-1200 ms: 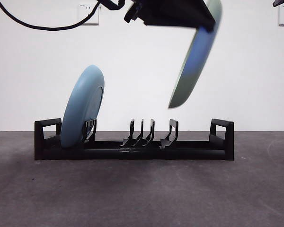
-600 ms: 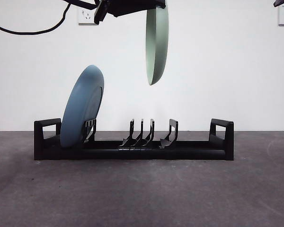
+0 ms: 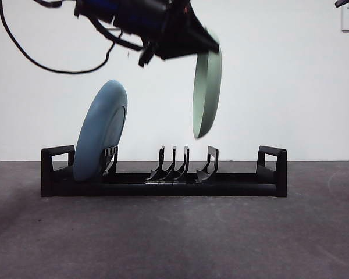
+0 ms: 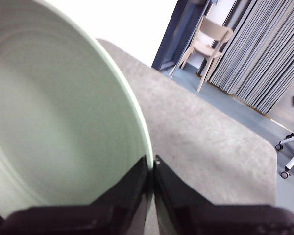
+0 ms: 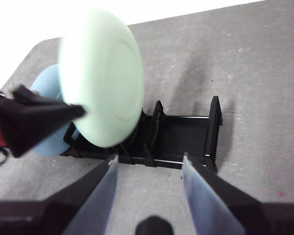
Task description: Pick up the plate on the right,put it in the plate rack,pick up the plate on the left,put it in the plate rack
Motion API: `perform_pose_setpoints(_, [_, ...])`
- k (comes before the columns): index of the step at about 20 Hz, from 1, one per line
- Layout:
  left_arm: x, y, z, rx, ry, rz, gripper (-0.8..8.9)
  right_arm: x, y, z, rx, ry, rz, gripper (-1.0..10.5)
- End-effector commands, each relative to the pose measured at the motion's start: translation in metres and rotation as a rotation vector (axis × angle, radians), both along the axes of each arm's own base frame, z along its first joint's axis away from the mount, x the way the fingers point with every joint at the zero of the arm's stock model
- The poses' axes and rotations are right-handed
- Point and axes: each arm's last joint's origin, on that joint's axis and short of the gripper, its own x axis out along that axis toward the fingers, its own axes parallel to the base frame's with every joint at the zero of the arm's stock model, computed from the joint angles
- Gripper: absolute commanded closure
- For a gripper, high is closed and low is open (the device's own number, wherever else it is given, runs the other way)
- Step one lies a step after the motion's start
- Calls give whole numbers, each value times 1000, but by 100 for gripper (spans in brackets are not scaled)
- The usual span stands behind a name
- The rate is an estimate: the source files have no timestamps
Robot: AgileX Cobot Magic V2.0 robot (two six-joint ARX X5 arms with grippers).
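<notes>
The left gripper pinches the pale green plate's rim between its fingers, holding it upright above the plate rack's right-hand slots; right gripper waits spread.

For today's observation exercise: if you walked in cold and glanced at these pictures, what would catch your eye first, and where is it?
The pale green plate hangs edge-down in the air above the prongs in the middle of the plate rack, pinched at its rim by the left gripper. Next, the blue plate stands tilted in the rack's end slot. The right gripper hovers open nearby.
</notes>
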Motion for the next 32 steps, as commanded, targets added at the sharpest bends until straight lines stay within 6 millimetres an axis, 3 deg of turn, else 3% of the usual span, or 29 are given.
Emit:
perform_pose_setpoints(1, [4, -2, -6, 8, 8, -6, 823, 0, 0, -1, -12, -12, 2, 725])
perform_pose_setpoints(10, [12, -8, -42, 126, 84, -23, 822, 0, 0, 0, -12, -13, 3, 725])
perform_pose_setpoints(16, [11, -7, -50, 214, 75, -3, 811, 0, 0, 0, -12, -12, 4, 725])
perform_pose_setpoints(19, [9, -6, -53, 239, 90, -9, 660, 0, 0, 0, -11, -12, 4, 725])
perform_pose_setpoints(22, [9, -6, -54, 247, 99, -13, 614, 0, 0, -1, -12, -11, 4, 725])
perform_pose_setpoints(25, [2, -6, -40, 229, 73, -22, 527, -1, 0, -2, -15, 3, 4, 725])
perform_pose_setpoints(28, [-15, -1, -11, 217, 13, -48, 543, -2, -1, -4, -35, 20, 13, 731])
perform_pose_setpoints(29, [-22, 4, 1, 224, -13, -53, 631, -2, -1, -5, -42, 27, 17, 759])
perform_pose_setpoints(30, [-32, 10, 14, 240, -49, -66, 787, -3, -1, -6, -47, 38, 18, 832])
perform_pose_setpoints(32, [-51, 24, 38, 260, -108, -74, 820, -4, -1, -7, -74, 45, 33, 940])
